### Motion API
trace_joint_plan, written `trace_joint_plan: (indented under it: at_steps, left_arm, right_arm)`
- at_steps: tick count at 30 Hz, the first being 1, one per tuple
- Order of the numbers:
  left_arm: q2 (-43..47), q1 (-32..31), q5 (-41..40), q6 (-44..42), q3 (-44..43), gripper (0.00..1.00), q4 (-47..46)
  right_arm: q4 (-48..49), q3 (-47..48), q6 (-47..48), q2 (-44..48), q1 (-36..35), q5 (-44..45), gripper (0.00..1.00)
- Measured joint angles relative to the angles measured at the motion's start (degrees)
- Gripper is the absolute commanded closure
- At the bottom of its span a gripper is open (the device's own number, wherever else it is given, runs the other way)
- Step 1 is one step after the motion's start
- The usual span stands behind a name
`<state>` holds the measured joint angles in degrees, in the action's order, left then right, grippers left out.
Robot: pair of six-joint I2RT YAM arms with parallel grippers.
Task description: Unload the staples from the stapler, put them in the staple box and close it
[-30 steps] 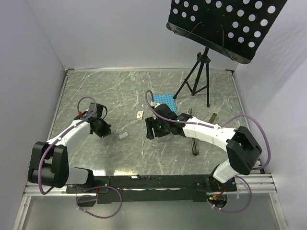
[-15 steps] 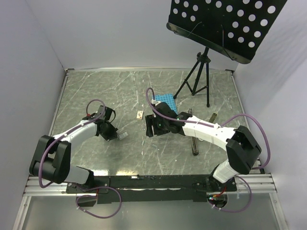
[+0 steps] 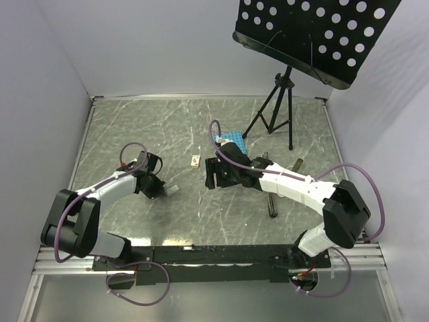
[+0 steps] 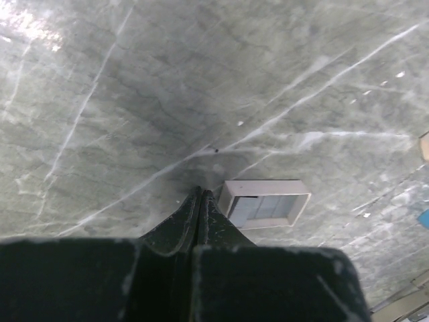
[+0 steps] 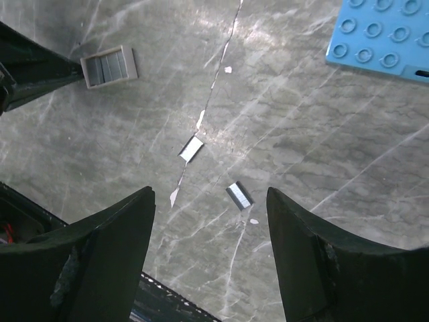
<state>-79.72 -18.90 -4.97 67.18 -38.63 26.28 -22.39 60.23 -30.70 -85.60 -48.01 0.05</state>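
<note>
right pincer (image 5: pixel 209 201) hangs open over 2 loose staples (image 5: pixel 192 148) on the surface (image 5: pixel 288 121); left pincer (image 4: pixel 199 198) is closed, empty; stapler (image 3: pixel 272 206) lies apart by the right arm (image 3: pixel 295 184); best to drop squarely, straddling 1 strip

We log a grey marble-patterned table top (image 3: pixel 134 134) with white veins, closed in at left, back and right by plain pale walls (image 3: pixel 167 47). At far right a black tripod (image 3: pixel 275 111) stands on it, carrying a tilted, perforated black music-stand desk (image 3: pixel 315 37). A metal rail (image 3: pixel 221 265) runs along the near edge. Overhead light leaves a glare patch (image 4: pixel 20 27) on the table top.
</note>
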Motion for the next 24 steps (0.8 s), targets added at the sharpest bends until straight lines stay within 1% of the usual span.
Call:
trace_joint_plan:
  at_steps: [4, 11, 14, 17, 18, 19, 22, 23, 24]
  left_arm:
    - [0.0, -0.9, 0.2, 0.7, 0.0, 0.99, -1.7]
    - [1.3, -4.8, 0.8, 4.4, 0.8, 0.99, -3.3]
    - [5.3, -5.4, 0.0, 6.3, 1.0, 0.99, -0.4]
    - [10.9, -5.2, -3.4, 6.6, 0.2, 0.99, 3.1]
    - [12.2, -4.8, -4.8, 5.9, -0.8, 0.98, 4.2]
    - [13.2, -4.3, -6.4, 4.9, -2.3, 0.94, 5.3]
    - [13.6, -0.7, -10.2, 0.4, -7.4, 0.77, 5.8]
    - [13.6, 1.4, -10.8, -1.4, -8.7, 0.59, 5.3]
    - [13.6, 3.5, -11.3, -3.2, -9.4, 0.48, 4.6]
  right_arm:
    - [-0.4, -0.8, -1.0, 1.5, 0.0, 1.4, 0.25]
    - [-0.7, -2.1, -2.5, 2.6, 0.0, 2.5, 0.28]
    - [-1.1, -2.2, -3.5, 2.6, -0.1, 2.7, 0.28]
    - [-1.9, -1.7, -4.9, 2.0, -0.6, 3.6, 0.28]
    - [-2.6, -1.2, -5.5, 1.3, -1.0, 3.9, 0.28]
    - [-3.1, -0.5, -6.3, 0.4, -1.4, 4.2, 0.28]
    - [-4.7, 2.1, -9.5, -2.9, -2.9, 5.4, 0.28]
    - [-5.1, 2.7, -10.6, -3.8, -3.5, 5.9, 0.28]
    - [-5.6, 3.3, -11.8, -4.6, -4.2, 6.3, 0.28]
